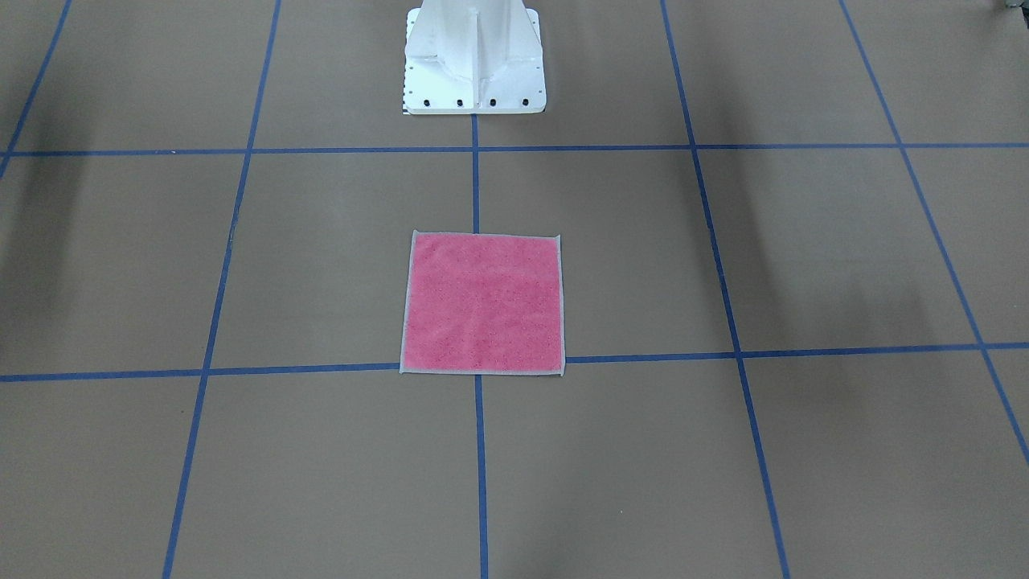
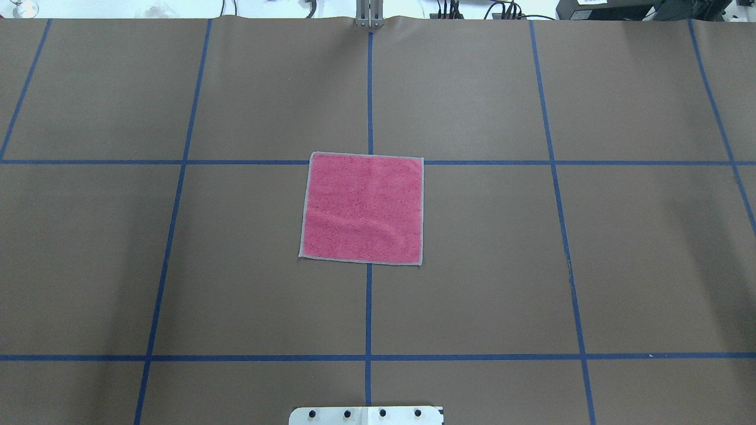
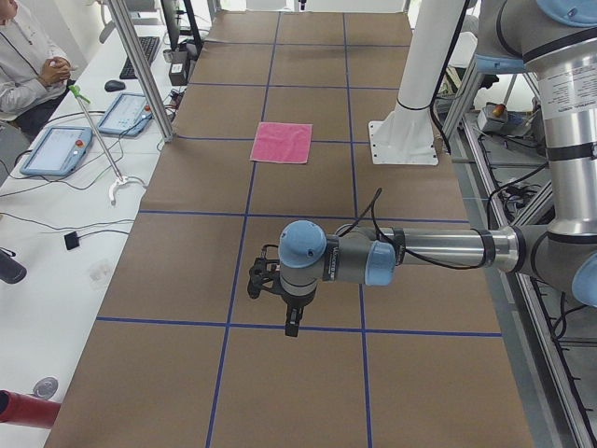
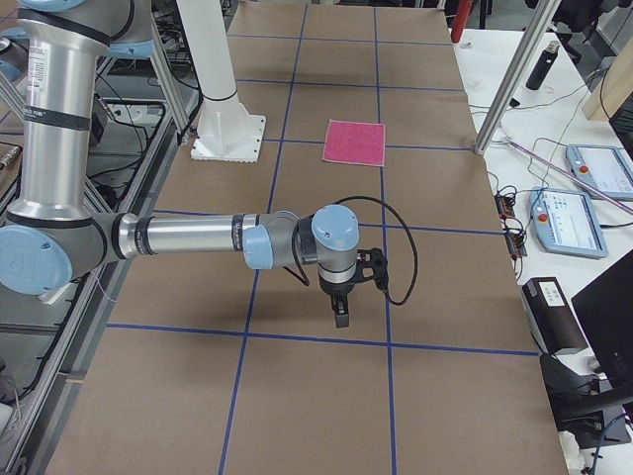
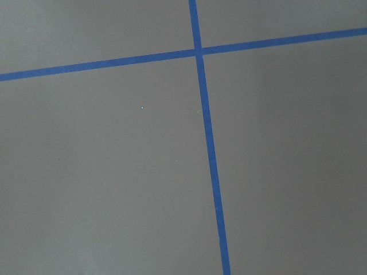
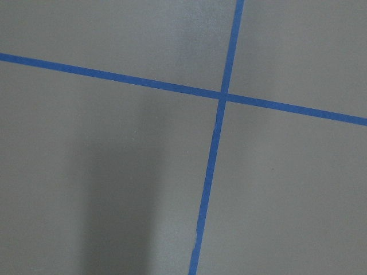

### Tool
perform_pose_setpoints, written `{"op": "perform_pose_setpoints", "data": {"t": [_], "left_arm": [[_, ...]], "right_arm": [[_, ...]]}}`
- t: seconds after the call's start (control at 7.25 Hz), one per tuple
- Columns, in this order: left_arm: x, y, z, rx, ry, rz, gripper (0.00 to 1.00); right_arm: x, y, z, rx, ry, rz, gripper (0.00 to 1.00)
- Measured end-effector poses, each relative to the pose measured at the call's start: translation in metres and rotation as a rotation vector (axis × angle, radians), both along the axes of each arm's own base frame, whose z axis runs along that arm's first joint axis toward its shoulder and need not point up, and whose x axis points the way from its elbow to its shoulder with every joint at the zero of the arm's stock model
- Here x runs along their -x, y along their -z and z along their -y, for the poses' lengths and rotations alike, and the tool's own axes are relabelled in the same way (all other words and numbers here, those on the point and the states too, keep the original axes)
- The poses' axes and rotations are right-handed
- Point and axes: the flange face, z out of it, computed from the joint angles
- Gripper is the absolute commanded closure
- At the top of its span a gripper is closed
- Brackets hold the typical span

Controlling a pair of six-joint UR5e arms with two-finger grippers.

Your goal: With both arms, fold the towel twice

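Note:
The towel [image 2: 362, 207] lies flat and unfolded, pink side up, at the table's middle; it also shows in the front view [image 1: 482, 303] and in both side views [image 3: 282, 142] [image 4: 356, 142]. My left gripper [image 3: 291, 322] hangs above the table far to the left of the towel, seen only in the left side view. My right gripper [image 4: 340, 315] hangs above the table far to the right, seen only in the right side view. I cannot tell whether either is open or shut. Both wrist views show only bare brown table with blue tape lines.
The white bolted pedestal [image 1: 474, 60] stands behind the towel on the robot's side. Blue tape lines [image 2: 369, 307] grid the brown table. An operator [image 3: 28, 65] sits beside tablets [image 3: 56, 149] on a side bench. Metal posts [image 3: 140, 70] stand at the table's far edge.

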Motion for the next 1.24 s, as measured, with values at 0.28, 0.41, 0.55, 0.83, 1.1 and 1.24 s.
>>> {"op": "perform_pose_setpoints", "data": {"t": [0.28, 0.41, 0.55, 0.83, 1.1, 1.24], "left_arm": [[0.000, 0.004, 0.001, -0.009, 0.001, -0.001, 0.00], [0.000, 0.008, 0.002, -0.016, 0.001, -0.004, 0.00], [0.000, 0.011, 0.003, -0.023, 0.000, -0.007, 0.00], [-0.001, 0.025, 0.017, -0.055, 0.001, -0.008, 0.00], [-0.001, 0.054, 0.046, -0.121, 0.007, -0.011, 0.00], [-0.002, 0.062, 0.053, -0.138, 0.010, -0.013, 0.00]], "right_arm": [[0.000, 0.002, 0.000, -0.004, 0.000, 0.002, 0.00], [0.000, 0.007, 0.001, -0.013, 0.000, 0.003, 0.00], [0.000, 0.012, 0.002, -0.023, -0.001, 0.003, 0.00], [0.001, 0.022, 0.006, -0.041, -0.004, 0.009, 0.00], [0.004, 0.041, 0.015, -0.076, -0.003, 0.044, 0.00], [0.005, 0.046, 0.018, -0.101, -0.002, 0.056, 0.00]]}}
